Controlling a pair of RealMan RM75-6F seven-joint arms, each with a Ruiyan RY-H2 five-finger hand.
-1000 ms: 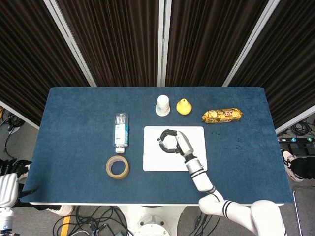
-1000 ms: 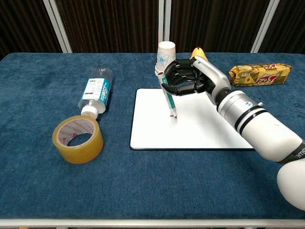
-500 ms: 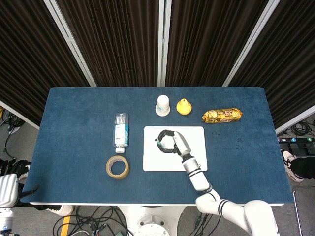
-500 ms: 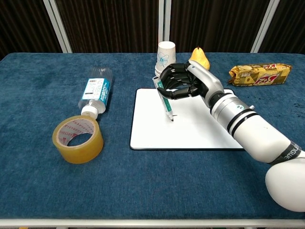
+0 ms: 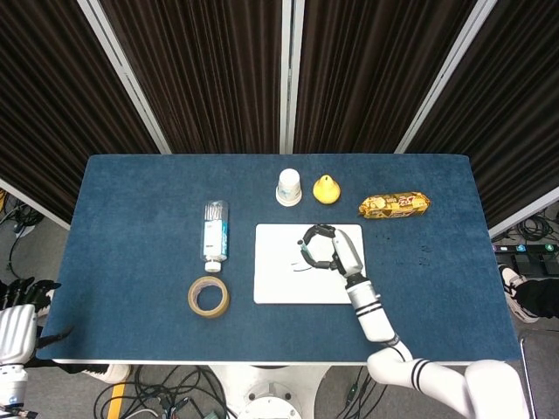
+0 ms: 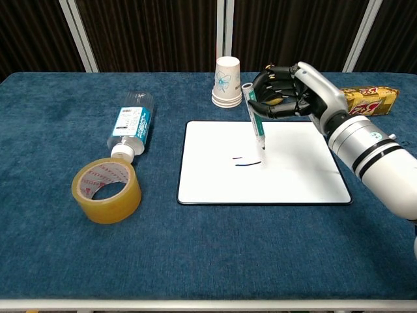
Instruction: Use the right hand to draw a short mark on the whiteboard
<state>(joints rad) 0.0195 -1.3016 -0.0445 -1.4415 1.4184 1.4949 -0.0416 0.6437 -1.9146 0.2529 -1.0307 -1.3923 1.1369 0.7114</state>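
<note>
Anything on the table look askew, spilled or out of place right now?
Only the water bottle stands out: it lies on its side left of the whiteboard, cap on, nothing spilled. The right hand holds the marker above the marks.

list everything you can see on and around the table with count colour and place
whiteboard: 1, white with a dark edge, middle of the table, two short dark marks on it
marker: 1, green and white, held over the whiteboard, tip near the marks
paper cups: a small stack, white with a blue print, behind the whiteboard
pear: 1, yellow, right of the cups
snack packet: 1, yellow and brown, far right
water bottle: 1, clear with a blue label, lying left of the whiteboard
tape roll: 1, yellowish, near the bottle's cap
table: 1, blue cloth
curtains: dark, behind
right hand: 1, black, grips the marker
left hand: 1, dark fingers, off the table's left edge
</note>
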